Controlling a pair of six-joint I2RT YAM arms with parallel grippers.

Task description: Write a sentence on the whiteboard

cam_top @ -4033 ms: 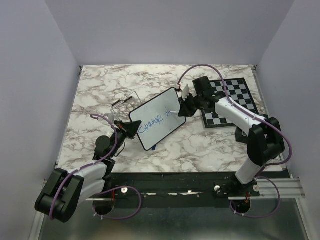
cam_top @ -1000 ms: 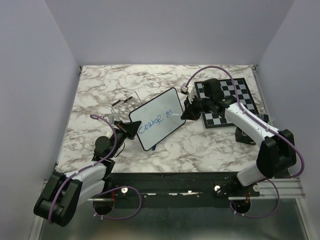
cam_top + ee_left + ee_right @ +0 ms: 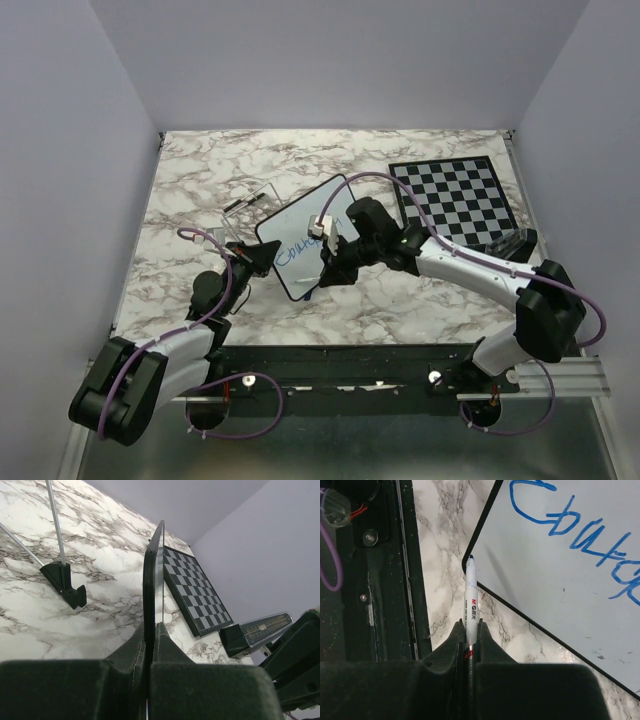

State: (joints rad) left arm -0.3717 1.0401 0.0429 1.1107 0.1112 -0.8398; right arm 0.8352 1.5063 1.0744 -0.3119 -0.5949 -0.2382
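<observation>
The whiteboard [image 3: 300, 228] stands tilted at mid-table, and my left gripper [image 3: 262, 256] is shut on its left edge. From the left wrist I see the board edge-on [image 3: 153, 575], pinched between my jaws [image 3: 150, 629]. The sentence [image 3: 296, 254] is blue lettering on the board's face, seen large in the right wrist view [image 3: 580, 540]. My right gripper [image 3: 328, 268] hovers over the board's near lower edge, shut on a white marker [image 3: 471, 597]. The marker's blue tip is just inside the board's black frame [image 3: 485, 540], over the white face.
The chessboard [image 3: 455, 195] lies at the back right, also visible past the board [image 3: 192, 590]. A dark box with a clear lid [image 3: 505, 245] sits near it. A clear wire-legged stand [image 3: 250, 200] is behind the whiteboard. The black front rail [image 3: 380, 580] runs along the table's near edge.
My right arm has swung from the board's right side, near the chessboard, across to its near lower edge, still holding the marker. The left gripper and board have stayed put.
</observation>
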